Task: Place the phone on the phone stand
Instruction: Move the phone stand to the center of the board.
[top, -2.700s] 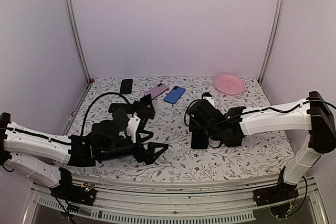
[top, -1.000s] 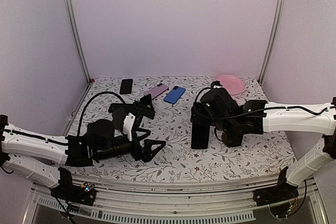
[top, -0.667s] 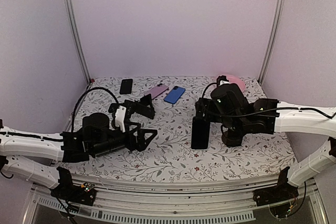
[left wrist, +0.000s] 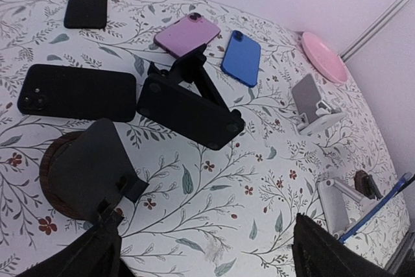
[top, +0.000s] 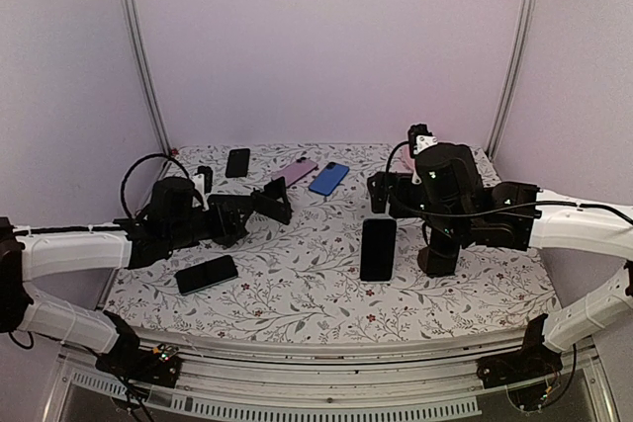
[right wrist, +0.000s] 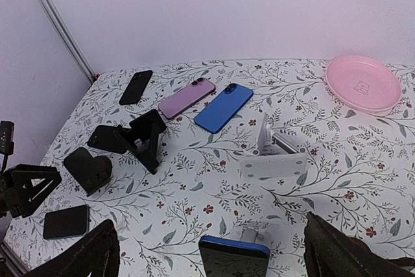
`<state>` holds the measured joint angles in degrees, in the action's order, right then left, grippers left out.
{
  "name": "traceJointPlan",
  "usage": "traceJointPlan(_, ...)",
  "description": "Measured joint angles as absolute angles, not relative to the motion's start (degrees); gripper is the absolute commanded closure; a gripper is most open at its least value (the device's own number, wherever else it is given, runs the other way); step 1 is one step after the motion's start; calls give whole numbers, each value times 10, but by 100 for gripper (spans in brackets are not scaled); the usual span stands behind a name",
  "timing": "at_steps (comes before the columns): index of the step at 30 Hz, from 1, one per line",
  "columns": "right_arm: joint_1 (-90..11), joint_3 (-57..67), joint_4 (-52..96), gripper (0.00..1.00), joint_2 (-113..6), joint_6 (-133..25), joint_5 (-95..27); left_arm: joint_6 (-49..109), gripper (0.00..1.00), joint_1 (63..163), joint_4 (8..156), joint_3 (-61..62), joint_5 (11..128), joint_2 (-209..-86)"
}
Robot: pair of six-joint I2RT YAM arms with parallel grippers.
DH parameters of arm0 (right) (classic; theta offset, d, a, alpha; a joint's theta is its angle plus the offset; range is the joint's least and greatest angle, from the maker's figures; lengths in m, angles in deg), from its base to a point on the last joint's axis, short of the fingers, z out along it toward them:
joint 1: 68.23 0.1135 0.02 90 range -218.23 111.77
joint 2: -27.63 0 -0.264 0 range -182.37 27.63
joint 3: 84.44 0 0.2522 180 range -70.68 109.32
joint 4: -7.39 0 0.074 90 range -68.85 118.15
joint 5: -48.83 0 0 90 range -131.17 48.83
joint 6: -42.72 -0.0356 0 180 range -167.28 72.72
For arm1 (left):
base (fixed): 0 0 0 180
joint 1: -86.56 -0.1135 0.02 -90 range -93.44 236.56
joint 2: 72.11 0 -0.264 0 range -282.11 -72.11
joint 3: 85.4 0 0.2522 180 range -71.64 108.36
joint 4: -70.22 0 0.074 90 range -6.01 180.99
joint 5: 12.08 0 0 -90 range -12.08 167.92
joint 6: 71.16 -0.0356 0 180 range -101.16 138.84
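Your right end effector (right wrist: 209, 225) hangs with its two fingers spread wide and nothing held between them. Just below it, between the fingers in the wrist view, is the phone (right wrist: 233, 255). From there you see only its top edge, a blue rim on a dark body, running side to side across the gap and clear of both fingers.

From above, the phone stands upright on its short edge on the table (top: 316, 315). Its long axis points up and tips slightly back, and its dark face looks toward the arm bases. Just beyond the top edge a bit of the grey phone stand (right wrist: 251, 232) shows, propping it from behind. I judge the phone seated there, so your coming move is a clean lift straight up and away without brushing that rim.

The right arm is far the nearer. Your left end effector (left wrist: 206, 225), also open and empty, is well apart to the left, just short of a black stand (left wrist: 188, 105).

Farther beyond the right end effector are a white stand (right wrist: 275, 160), a blue phone (right wrist: 224, 108), a pink phone (right wrist: 187, 98) and, farthest right, a pink plate (right wrist: 362, 84).
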<state>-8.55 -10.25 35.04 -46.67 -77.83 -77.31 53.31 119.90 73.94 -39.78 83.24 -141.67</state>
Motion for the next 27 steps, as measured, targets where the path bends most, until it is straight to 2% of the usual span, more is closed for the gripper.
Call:
traceJointPlan(7, -90, -104, 338, 1, -469, -759, -764, 550, 5, 1165, 775, -381, 875, -1430)
traceJointPlan(14, -91, -120, 318, 1, -471, -748, -752, 604, 3, 1176, 841, -332, 983, -1473)
traceJointPlan(19, -91, -122, 307, 1, -475, -738, -746, 690, 3, 1205, 940, -224, 1086, -1562)
traceJointPlan(27, -94, -133, 297, 1, -472, -730, -733, 816, 3, 1215, 1071, -82, 1155, -1722)
